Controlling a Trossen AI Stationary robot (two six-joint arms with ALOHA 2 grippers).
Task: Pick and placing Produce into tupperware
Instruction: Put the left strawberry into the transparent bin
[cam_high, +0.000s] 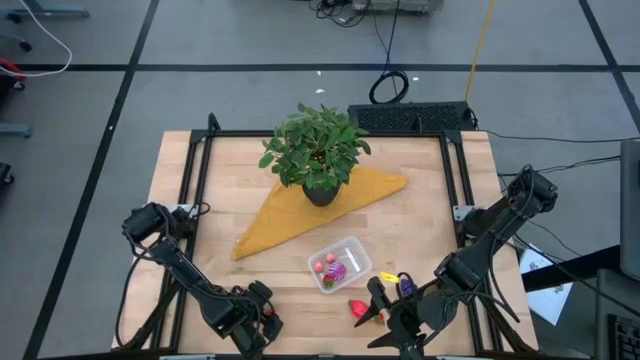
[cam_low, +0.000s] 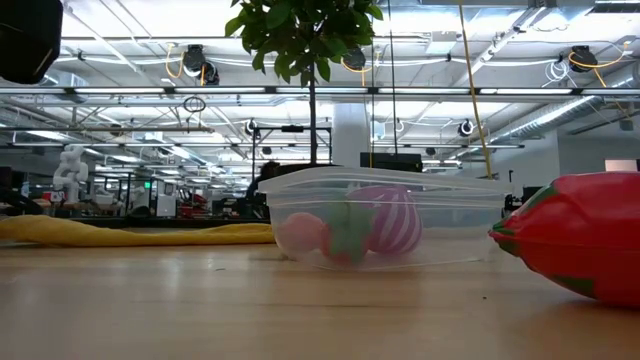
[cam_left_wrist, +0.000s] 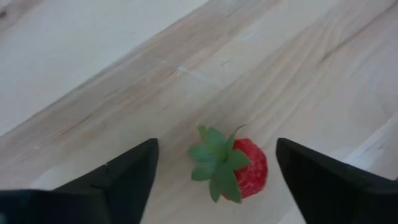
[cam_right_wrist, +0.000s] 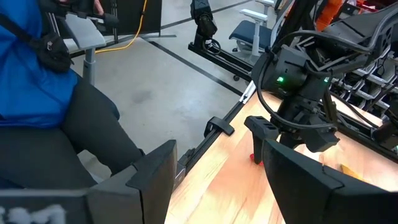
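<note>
My left gripper (cam_left_wrist: 216, 148) is open near the table's near edge (cam_high: 262, 315). Its fingers stand on either side of a red toy strawberry (cam_left_wrist: 245, 175) with green leaves, which lies on the wood untouched. In the right wrist view that strawberry (cam_right_wrist: 254, 155) shows as a red speck under the left arm. My right gripper (cam_right_wrist: 214, 154) is open and empty, raised at the near edge (cam_high: 374, 312), beside a second red strawberry (cam_high: 357, 308) (cam_low: 580, 240). The clear tupperware (cam_high: 361, 251) (cam_low: 460, 215) stands on the table and holds pink round pieces (cam_high: 325, 265) and a striped pink one (cam_low: 392, 222).
A purple piece (cam_high: 405, 287) lies right of the tupperware. The potted plant (cam_high: 318, 150) stands on a yellow cloth (cam_high: 290, 222) toward the far side. A seated person in blue (cam_right_wrist: 37, 81) is beyond the table's near edge.
</note>
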